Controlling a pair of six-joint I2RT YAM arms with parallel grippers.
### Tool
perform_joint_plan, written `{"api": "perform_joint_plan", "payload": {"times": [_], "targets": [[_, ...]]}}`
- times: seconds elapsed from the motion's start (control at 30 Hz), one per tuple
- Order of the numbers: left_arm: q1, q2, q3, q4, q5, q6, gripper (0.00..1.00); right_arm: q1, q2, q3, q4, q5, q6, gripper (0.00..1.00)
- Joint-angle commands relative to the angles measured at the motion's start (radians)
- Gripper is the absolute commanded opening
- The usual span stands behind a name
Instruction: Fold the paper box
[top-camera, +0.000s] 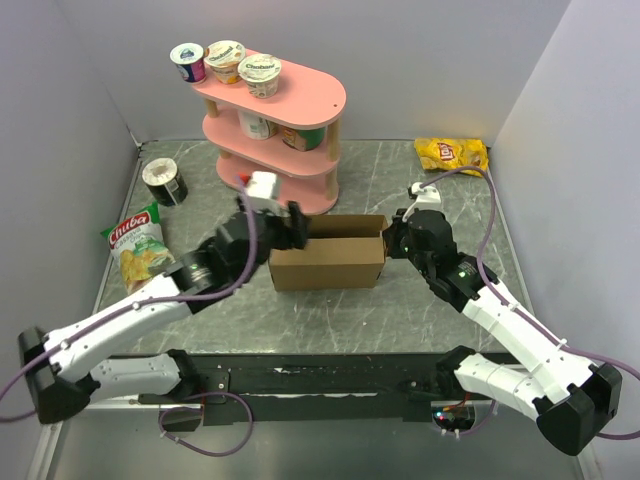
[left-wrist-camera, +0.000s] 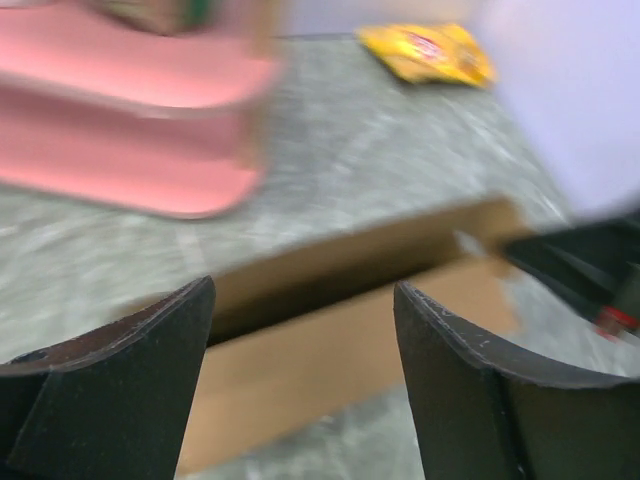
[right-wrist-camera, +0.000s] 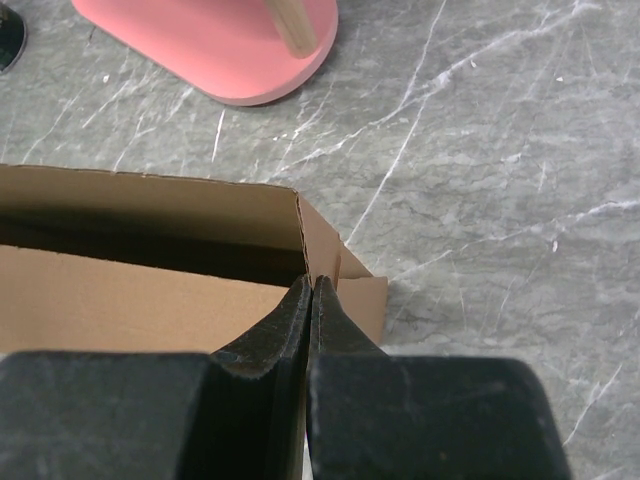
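Box sits mid-surface, just in front of the pink shelf. Walls are up, top is open, long side faces me.

Left pincer is spread wide at the box's left end, with nothing between the fingers, so no grip. Right pincer is pinched fully together, tips against the top of the right end wall by the corner. Can't tell if a sliver of cardboard is nipped in there.

Risks as I see them:
- At most one contact on the box. If right pushes inward, the box likely slides left or skews, since left isn't bracing it.
- Right corner tab sticks out loose. Walls may spring open if it isn't tucked.
- Left wrist view is smeared, so I can't judge left's clearance. Closing blind could crush the left wall.
- Shelf is near. A shove backward could bump the box into it.
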Motion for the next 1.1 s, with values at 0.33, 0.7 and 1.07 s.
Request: {"api": "perform_joint_plan", "payload": {"times": [0.33,0.7,1.07], "targets": [[-0.209,0.353,0.133,0.227,0.177,0.005,0.61,0.011,-0.003,0.024,-0.067,0.009,0.001,0.0],[-0.186,0.497,0.204,0.26,0.188,0.001,0.58,0.011,-0.015,0.009,-0.056,-0.016,0.008,0.0],[-0.185,0.62,0.302,0.108,0.059,-0.031,0.54,0.011,-0.04,-0.012,-0.048,-0.036,0.025,0.0]]}}
